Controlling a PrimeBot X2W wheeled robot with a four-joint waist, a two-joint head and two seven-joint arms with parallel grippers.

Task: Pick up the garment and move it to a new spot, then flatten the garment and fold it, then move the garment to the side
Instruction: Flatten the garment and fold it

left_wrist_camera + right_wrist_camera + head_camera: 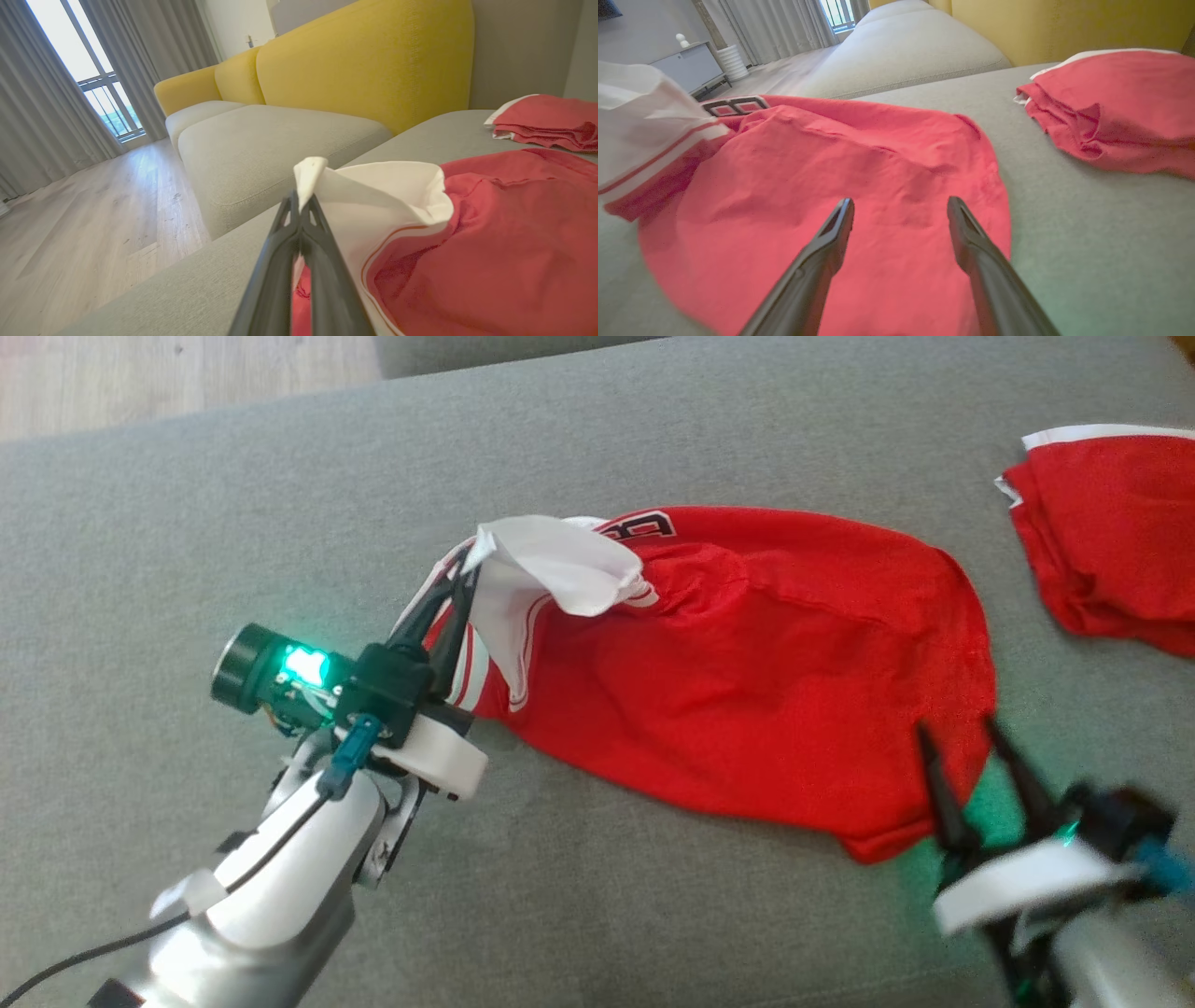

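In the head view the red garment (766, 672) lies mid-frame on the grey cushion (607, 439); at centre left the left gripper (464, 577) pinches its white fold, fingers closed on the cloth; at lower right the right gripper (958, 728) stands spread wide at the garment's edge; a second red garment (1111, 532) sits at upper right. In the left wrist view the fingers meet on white fabric at centre. In the right wrist view the fingers gape over red cloth, gripping nothing.

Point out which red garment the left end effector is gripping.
The spread-out garment, pinched at its white edge; the folded garment lies apart.
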